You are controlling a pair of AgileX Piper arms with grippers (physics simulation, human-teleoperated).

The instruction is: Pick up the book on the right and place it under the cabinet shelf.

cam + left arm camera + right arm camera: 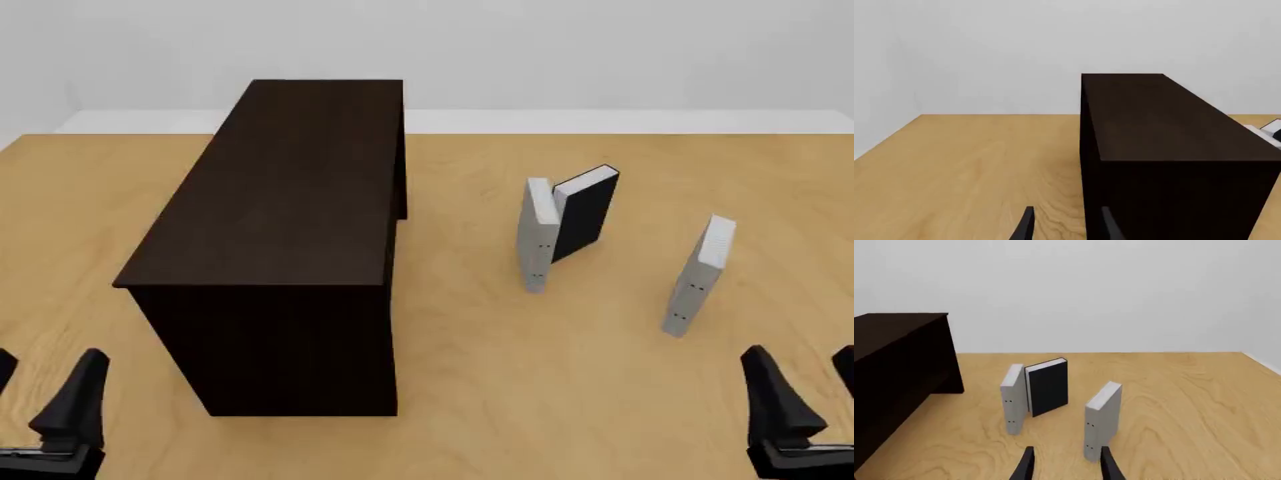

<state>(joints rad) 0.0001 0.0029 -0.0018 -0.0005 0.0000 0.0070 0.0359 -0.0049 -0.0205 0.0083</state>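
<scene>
The book is seen standing upright on the table, on the right side of the front view, alone and well apart from the other two books. In the right wrist view it is just ahead of the right gripper, slightly off to one side of the finger line. Nothing is held; the right gripper's jaws are spread apart with only table between them.

A second grey book is stood nearer the centre, with a black book leaning against or touching it on its far side. Both are placed between the target book and the cabinet shelf.

The cabinet shelf is set on the left half of the table, long axis running away from the arms, well apart from all three books.

The left gripper is parked at the near left edge, just beside the cabinet's near end. Its jaws are also spread, nothing gripped.
</scene>
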